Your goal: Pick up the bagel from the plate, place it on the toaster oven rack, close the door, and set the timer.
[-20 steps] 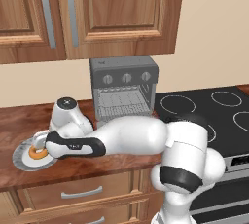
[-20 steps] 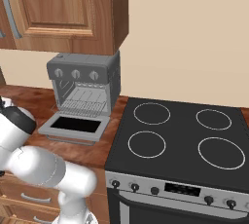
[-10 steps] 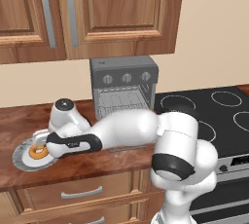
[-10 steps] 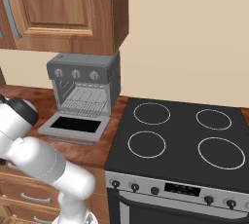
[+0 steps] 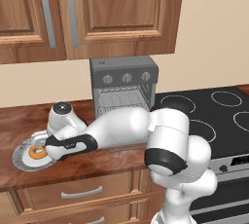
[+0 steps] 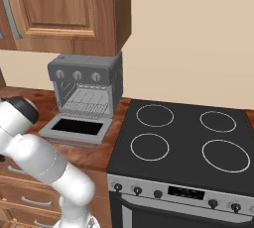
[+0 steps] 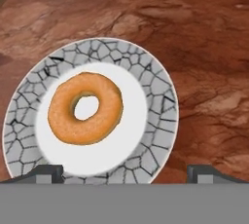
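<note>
1. The white arm reaches low and far to its left across the wooden counter (image 5: 112,162), its forearm lying almost level just above the surface.
2. The hand (image 7: 124,170) hangs over the plate (image 5: 20,155) at the left end of the counter, with the camera looking down onto the plate from just above.
3. The hand's jaws stand wide apart and hold nothing; in the hand view one tip shows at the plate's near rim and the other over bare counter beside the plate.
4. The bagel (image 7: 85,107) lies flat on the plate's white centre, not touched by either finger tip. In the left base view the bagel (image 5: 37,152) sits just in front of the hand's dark wrist.
5. The plate (image 7: 160,96) rests flat on the counter, its grey cracked-pattern rim showing all round the bagel.
6. The toaster oven (image 6: 88,81) stands at the back of the counter, next to the stove (image 6: 183,145).
7. The door (image 6: 75,129) lies dropped open and flat on the counter, its dark glass facing up.
8. The toaster oven rack (image 6: 88,107) shows inside the open cavity, bare.
</note>
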